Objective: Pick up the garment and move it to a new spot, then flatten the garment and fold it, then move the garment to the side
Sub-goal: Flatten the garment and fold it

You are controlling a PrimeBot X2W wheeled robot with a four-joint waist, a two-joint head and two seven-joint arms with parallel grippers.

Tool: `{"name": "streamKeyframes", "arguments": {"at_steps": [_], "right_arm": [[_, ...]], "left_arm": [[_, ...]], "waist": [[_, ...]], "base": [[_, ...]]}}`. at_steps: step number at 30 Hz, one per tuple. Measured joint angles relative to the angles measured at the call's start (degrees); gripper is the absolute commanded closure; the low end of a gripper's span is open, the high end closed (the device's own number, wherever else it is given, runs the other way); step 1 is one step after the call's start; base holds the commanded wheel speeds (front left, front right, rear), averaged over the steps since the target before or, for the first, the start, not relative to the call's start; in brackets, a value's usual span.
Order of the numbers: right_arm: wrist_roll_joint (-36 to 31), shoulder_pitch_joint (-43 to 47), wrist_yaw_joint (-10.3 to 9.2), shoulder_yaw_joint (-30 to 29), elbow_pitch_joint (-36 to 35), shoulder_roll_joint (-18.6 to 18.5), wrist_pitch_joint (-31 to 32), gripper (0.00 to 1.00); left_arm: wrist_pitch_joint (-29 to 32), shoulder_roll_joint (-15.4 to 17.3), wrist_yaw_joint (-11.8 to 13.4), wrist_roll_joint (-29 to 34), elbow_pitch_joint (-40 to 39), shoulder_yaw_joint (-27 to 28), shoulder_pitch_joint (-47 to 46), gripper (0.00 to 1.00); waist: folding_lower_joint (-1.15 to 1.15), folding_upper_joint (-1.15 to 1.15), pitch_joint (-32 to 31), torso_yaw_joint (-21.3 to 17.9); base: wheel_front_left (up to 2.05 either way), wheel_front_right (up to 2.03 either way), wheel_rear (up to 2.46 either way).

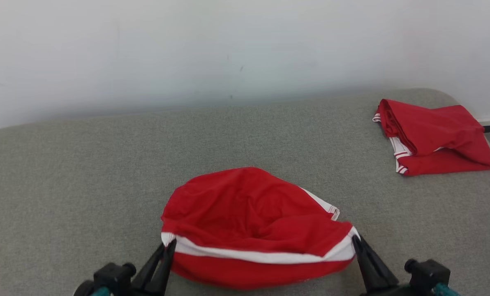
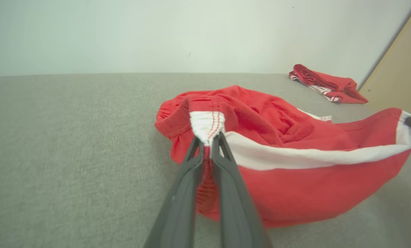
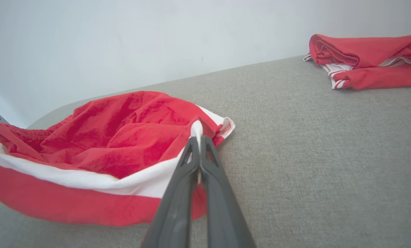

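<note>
While it sags between the 2 grippers, the red garment (image 1: 249,222) sits on the near part of the grey padded surface (image 1: 64,172), roughly midway from side to side. Its white band (image 1: 249,255) runs across the near side, pulled fairly taut from corner to corner. Red cloth hangs below the band, and the rest is bunched in soft folds behind it, resting on the surface. The left gripper (image 1: 169,245) is pinched tight on the band's left corner, a tuft of white, red-stitched fabric poking out past its dark fingertips. The right gripper (image 1: 356,240) is clamped just as tightly on the band's right corner, its fingers pressed together over a sliver of white. Both sets of fingers slant inward toward the cloth. Well apart from all this, at the far right corner of the surface, a second red garment (image 1: 434,137) with white trim lies folded. A pale wall (image 1: 228,49) stands behind.
</note>
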Motion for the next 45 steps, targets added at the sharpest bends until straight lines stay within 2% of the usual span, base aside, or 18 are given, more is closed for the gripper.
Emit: {"name": "streamKeyframes", "arguments": {"at_steps": [6,12,17,22,29,37,45], "right_arm": [[5.38,-11.90,0.00,1.80,-1.51,-2.05,0.94,1.00],[10.72,-30.38,0.00,2.23,1.14,-3.30,2.91,1.00],[13.74,-48.90,0.00,1.86,5.36,-4.22,5.59,1.00],[15.28,-67.12,0.00,1.75,10.81,-4.14,8.33,1.00],[14.60,-87.19,0.00,2.15,21.56,-1.97,7.81,1.00],[14.15,-99.97,0.00,3.67,30.12,-1.10,5.79,1.00],[16.16,-99.64,0.00,7.31,32.15,-1.42,2.47,1.00]], "left_arm": [[1.63,4.02,0.00,-0.98,-2.38,-2.37,-12.42,1.00],[8.13,8.53,-0.01,-7.97,-2.33,-5.41,-33.06,1.00],[12.32,10.76,-0.01,-13.63,1.19,-6.31,-51.27,1.00],[14.38,11.76,-0.01,-15.00,5.49,-7.59,-68.51,1.00],[14.37,11.71,-0.02,-16.19,13.32,-9.04,-87.08,1.00],[12.70,9.84,-0.02,-17.81,20.97,-11.87,-98.69,1.00],[8.92,8.91,-0.01,-22.69,23.93,-16.42,-96.27,1.00]], "waist": [[0.00,0.00,2.02,-0.20],[0.01,0.01,6.59,-0.31],[0.02,0.01,11.94,-0.31],[0.03,0.01,17.94,-0.45],[0.03,0.02,25.88,-1.16],[0.02,0.02,33.19,-2.22],[0.03,0.02,37.18,-2.79]], "base": [[0.00,0.00,0.00],[0.00,0.00,0.00],[0.00,0.00,0.00],[0.00,0.00,0.00],[0.00,0.00,0.00],[0.00,0.00,0.00],[0.00,0.00,0.00]]}}
